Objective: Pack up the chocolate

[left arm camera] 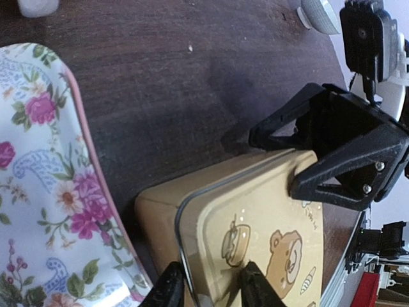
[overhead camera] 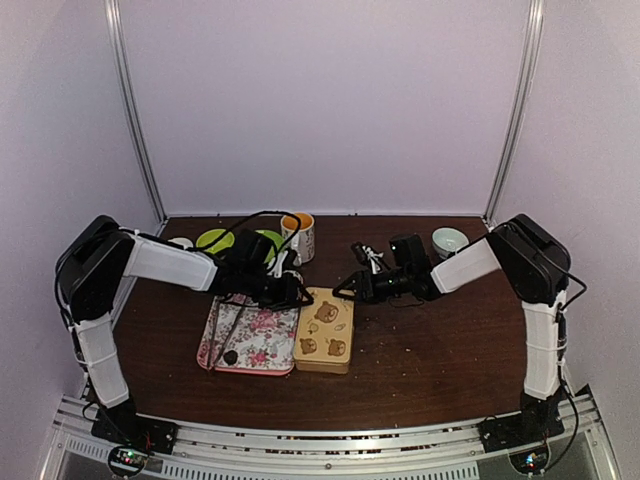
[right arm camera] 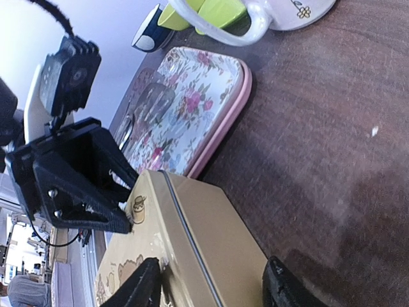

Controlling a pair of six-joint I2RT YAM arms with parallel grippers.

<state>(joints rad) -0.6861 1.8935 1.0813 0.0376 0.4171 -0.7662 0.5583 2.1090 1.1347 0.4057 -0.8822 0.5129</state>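
The lid of the bear tin is judged to be about to be opened. The left gripper is set over the tin's 11 o'clock corner and the right gripper over its 1 o'clock corner. Each pair of fingers is seen either side of the tin's edge; whether it is squeezed cannot be told. The chocolate is left on the flowery tray, at the tin's 9 o'clock. Next, the box must be held down and the lid lifted straight.
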